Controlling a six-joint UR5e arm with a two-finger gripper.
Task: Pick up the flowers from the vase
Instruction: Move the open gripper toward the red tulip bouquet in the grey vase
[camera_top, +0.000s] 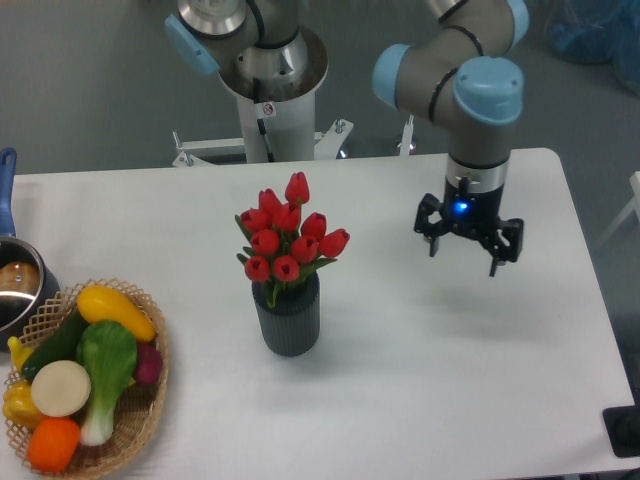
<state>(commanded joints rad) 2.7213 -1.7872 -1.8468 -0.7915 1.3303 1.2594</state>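
Flowers (288, 238), your target, stand upright in the vase (288, 317) near the middle of the white table (420, 380), red buds bunched above the rim. Your gripper (463, 252) hangs above the table to the right of the bunch, well apart from it, fingers spread wide and holding nothing. At the left edge you have a wicker basket (140, 410) of toy vegetables (85, 370).

Flowers (287, 236) were held in the vase (288, 317) at table (420, 400) centre; gripper (467, 246) was positioned right, basket (140, 400) left
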